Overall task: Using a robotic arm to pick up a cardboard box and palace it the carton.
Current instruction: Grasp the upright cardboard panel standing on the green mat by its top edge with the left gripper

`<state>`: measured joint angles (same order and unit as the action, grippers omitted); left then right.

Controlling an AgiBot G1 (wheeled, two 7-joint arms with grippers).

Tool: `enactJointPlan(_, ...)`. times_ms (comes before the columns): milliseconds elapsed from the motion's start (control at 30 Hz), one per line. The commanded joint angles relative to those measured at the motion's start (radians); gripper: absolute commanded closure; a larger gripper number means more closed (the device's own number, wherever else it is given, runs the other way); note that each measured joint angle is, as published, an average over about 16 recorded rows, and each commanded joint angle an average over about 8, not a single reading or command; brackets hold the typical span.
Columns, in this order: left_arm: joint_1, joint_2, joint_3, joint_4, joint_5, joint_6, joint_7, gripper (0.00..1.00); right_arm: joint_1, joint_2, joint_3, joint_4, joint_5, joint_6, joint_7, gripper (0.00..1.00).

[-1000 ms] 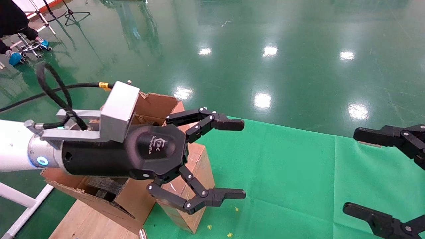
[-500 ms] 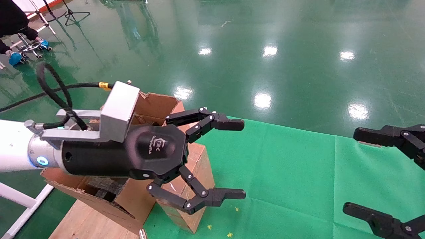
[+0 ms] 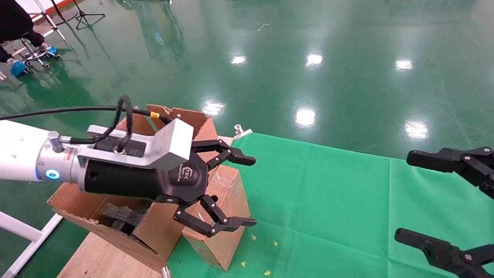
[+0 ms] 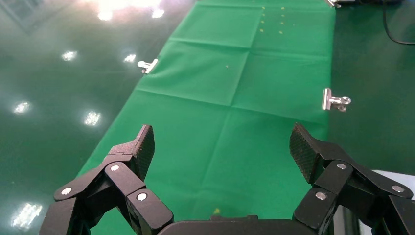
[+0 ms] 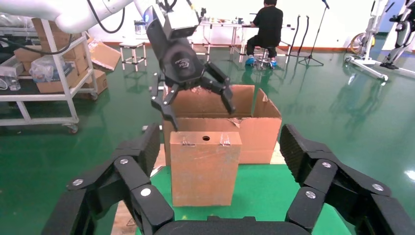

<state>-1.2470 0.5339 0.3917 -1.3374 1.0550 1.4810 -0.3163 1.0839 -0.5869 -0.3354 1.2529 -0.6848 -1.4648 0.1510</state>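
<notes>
The white robotic arm with its silver wrist and blue ring light (image 3: 23, 154) reaches in from the robot's left, roughly level, with the grey camera block on top and a black cable looping back over the wrist. Its black linkage-finger left gripper (image 3: 247, 191) hangs above the small reddish-brown cardboard box (image 3: 224, 216), pointing out toward the green cloth (image 3: 328, 200). The fingers are spread wide, one over the box's far top edge and one over its near front face, with nothing between them. In the right wrist view the same gripper (image 5: 195, 100) hovers just over the box's top (image 5: 204, 166), the finger tips reaching down on either side of that top without clearly touching it; whether there is contact cannot be told. The left wrist view shows only the two ribbed fingertips (image 4: 144, 147) held apart, with green cloth beyond them.

The small box stands upright at the cloth's left edge, pressed against the large tan corrugated carton (image 3: 146, 231), which sits just behind and to the left of it with torn flaps raised and black foam pieces (image 3: 119, 216) inside.

The all-black right gripper (image 3: 401, 197) is parked at the right edge of the head view, low over the cloth, well apart from the box, its fingers wide open and empty.
</notes>
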Motion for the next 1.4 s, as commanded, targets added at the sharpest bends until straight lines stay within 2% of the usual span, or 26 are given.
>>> enactJointPlan(33,-0.017,-0.002,0.009,0.001,0.013,0.005,-0.005,0.00,0.000,0.000,0.000,0.000,0.000,0.000,0.000,1.00)
enactJointPlan(133,-0.036,-0.014,0.020,0.005,0.066,-0.012,-0.033,0.00,0.000,0.000,0.000,0.000,0.000,0.000,0.000,1.00)
enactJointPlan(233,-0.075,-0.019,0.047,0.004,0.170,-0.040,-0.108,0.00,0.000,0.000,0.000,0.000,0.000,0.000,0.000,1.00)
enactJointPlan(500,-0.241,0.050,0.164,-0.012,0.504,-0.036,-0.469,0.00,0.000,0.000,0.000,0.000,0.000,0.000,0.000,1.00)
enactJointPlan(700,-0.324,0.120,0.226,-0.015,0.607,0.032,-0.732,0.00,0.000,0.000,0.000,0.000,0.000,0.000,0.000,1.00)
enactJointPlan(800,-0.343,0.147,0.258,-0.015,0.628,0.056,-0.823,0.00,0.000,0.000,0.000,0.000,0.000,0.000,0.000,1.00)
enactJointPlan(1000,-0.350,0.172,0.331,-0.017,0.653,0.069,-0.904,0.00,0.000,0.000,0.000,0.000,0.000,0.000,0.000,1.00)
enactJointPlan(1267,-0.342,0.182,0.391,-0.019,0.654,0.048,-0.914,0.00,0.000,0.000,0.000,0.000,0.000,0.000,0.000,1.00)
enactJointPlan(1300,-0.341,0.184,0.395,-0.019,0.653,0.046,-0.911,0.00,0.000,0.000,0.000,0.000,0.000,0.000,0.000,0.98)
enactJointPlan(1400,-0.343,0.188,0.407,-0.020,0.651,0.046,-0.897,0.00,0.000,0.000,0.000,0.000,0.000,0.000,0.000,0.62)
